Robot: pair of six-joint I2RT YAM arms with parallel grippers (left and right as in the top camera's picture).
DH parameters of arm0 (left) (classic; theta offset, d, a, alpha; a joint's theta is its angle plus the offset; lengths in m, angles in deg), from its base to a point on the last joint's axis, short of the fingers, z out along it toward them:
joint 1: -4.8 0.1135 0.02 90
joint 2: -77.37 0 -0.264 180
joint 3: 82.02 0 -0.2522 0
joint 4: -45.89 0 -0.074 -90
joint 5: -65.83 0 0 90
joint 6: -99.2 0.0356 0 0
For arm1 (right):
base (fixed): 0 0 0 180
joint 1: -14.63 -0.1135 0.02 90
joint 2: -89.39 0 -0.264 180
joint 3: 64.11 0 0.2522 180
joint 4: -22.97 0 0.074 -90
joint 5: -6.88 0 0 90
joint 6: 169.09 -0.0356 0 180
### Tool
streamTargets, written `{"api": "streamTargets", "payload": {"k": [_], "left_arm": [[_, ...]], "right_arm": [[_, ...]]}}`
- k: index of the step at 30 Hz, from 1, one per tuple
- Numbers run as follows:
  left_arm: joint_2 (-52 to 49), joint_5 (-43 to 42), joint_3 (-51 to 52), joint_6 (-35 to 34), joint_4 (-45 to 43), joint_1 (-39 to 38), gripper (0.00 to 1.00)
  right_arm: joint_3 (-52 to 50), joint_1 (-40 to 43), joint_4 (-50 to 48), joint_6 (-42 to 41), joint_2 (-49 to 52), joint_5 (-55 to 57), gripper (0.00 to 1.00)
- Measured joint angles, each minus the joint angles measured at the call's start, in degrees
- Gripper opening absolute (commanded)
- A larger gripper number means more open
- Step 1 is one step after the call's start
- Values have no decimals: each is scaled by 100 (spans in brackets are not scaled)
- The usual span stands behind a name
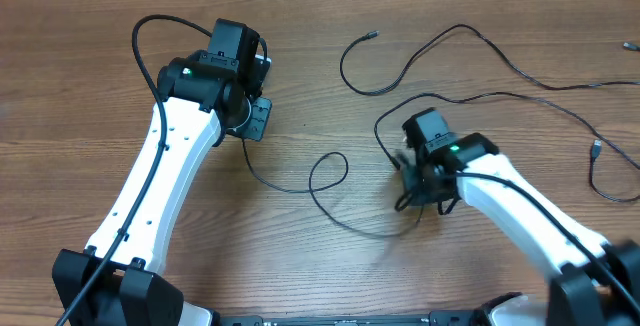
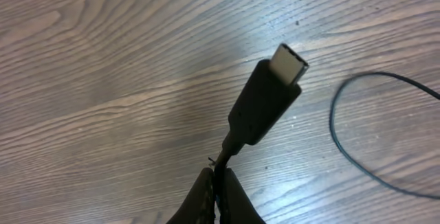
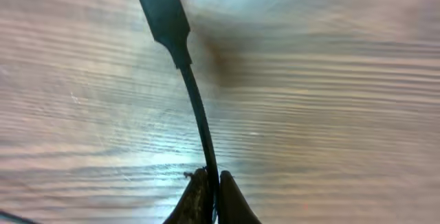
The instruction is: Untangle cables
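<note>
both arms pinching cable ends, plugs poking out

my left fingers (image 2: pixel 201 202) are closed on a thin cord just behind its usb-c plug (image 2: pixel 267 100). my right fingers (image 3: pixel 194 200) clamp a cord below its flat plug (image 3: pixel 161 14). the cables (image 1: pixel 330 171) loop over the wooden surface (image 1: pixel 300 266) between the arms, with more strands at upper right.

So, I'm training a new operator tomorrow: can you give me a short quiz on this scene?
1. True or false: the left gripper is shut on a cable just behind its plug.
2. The right gripper pinches: A a black cord; B nothing; C a wooden block.
3. Fill in: overhead, the cord between the arms curls into a ____.
Key: 1 true; 2 A; 3 loop.
</note>
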Motion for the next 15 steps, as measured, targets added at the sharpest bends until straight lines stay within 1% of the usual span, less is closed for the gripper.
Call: {"api": "streamTargets", "payload": {"k": [6, 9, 12, 15], "left_arm": [[0, -166, 0, 0, 22, -17, 4], [0, -190, 0, 4, 68, -149, 4], [0, -188, 0, 7, 57, -433, 4], [0, -192, 0, 7, 2, -741, 4]], "right_arm": [[256, 2, 339, -745, -863, 525, 4], [260, 59, 662, -1091, -1270, 872, 4], [260, 365, 929, -1346, -1576, 1169, 4], [260, 916, 1099, -1519, -1818, 1333, 4]]}}
